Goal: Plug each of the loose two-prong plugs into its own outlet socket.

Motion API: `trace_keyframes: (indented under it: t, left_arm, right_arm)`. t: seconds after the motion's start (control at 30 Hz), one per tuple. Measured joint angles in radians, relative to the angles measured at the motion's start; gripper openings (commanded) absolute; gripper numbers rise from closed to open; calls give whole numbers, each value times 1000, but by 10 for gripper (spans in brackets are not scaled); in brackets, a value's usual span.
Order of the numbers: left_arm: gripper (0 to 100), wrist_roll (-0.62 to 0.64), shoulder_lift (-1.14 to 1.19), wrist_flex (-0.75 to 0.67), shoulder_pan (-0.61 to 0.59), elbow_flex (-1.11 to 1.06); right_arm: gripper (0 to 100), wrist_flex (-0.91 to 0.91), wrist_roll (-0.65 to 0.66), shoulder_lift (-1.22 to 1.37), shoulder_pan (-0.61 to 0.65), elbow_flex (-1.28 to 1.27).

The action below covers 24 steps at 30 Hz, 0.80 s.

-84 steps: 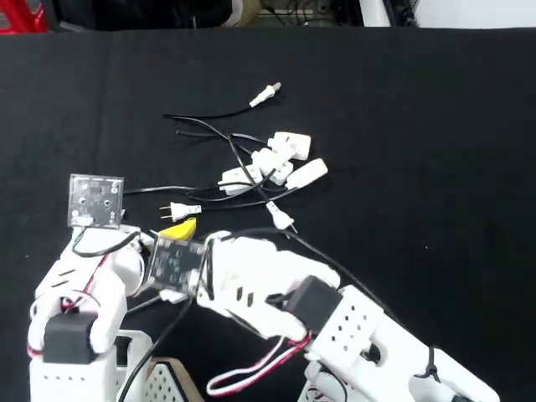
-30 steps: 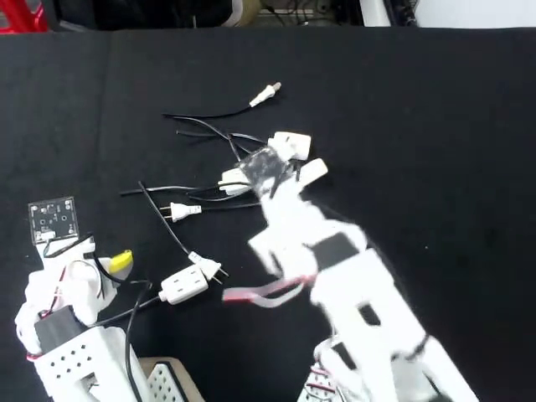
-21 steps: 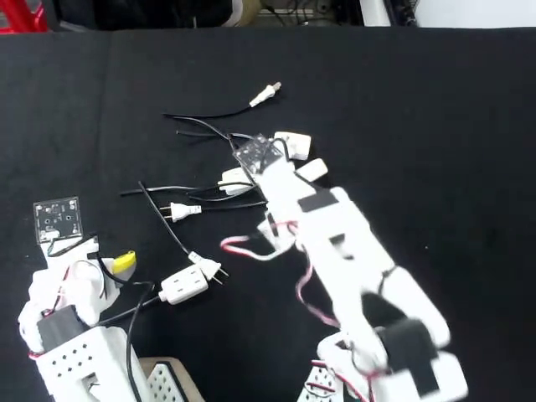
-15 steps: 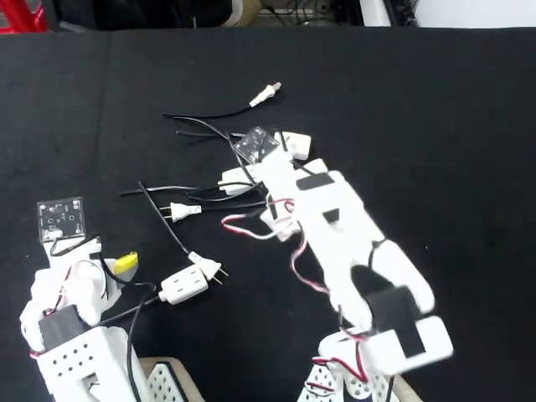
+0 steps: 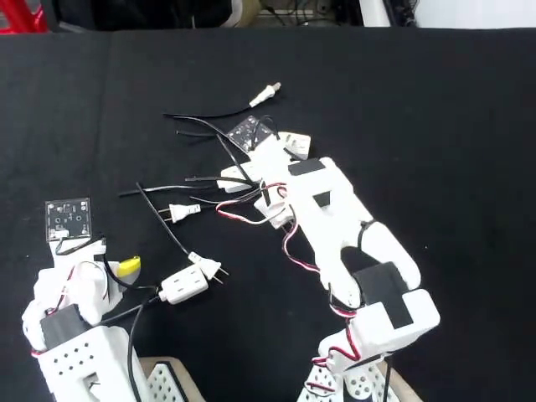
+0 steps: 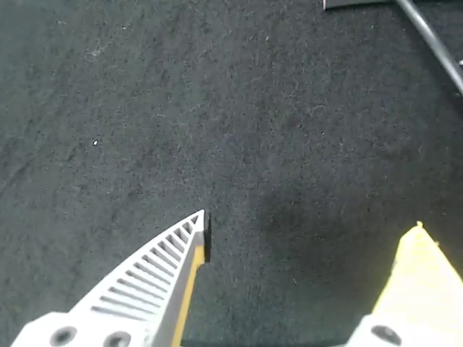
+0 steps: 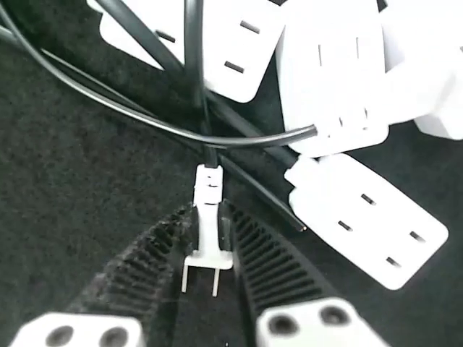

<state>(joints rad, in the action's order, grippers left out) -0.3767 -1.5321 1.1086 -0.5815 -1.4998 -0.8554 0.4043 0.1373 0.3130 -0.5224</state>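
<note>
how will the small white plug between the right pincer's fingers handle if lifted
The white plug looks small, so probably light and stiff. Its thin black cord crosses another cord, so it will likely flop and snag when lifted.

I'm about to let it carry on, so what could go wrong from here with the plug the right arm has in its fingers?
1. The plug sits between the fingers of the right gripper with its prongs pointing back at the wrist, away from the outlets. It may need turning and could slip.
2. Black cords cross its lead and the outlets, so lifting may snag or drag them.
</note>
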Motion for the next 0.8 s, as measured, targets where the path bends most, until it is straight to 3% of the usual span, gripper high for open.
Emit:
trace_keyframes:
  t: [0.27,0.8]
  left_arm:
    - [396,0,0,0,0,0]
    - [396,0,0,0,0,0]
  right_arm:
    - [113,-97,0,11,-2,31]
    - [70,-261,-26,109,17,158]
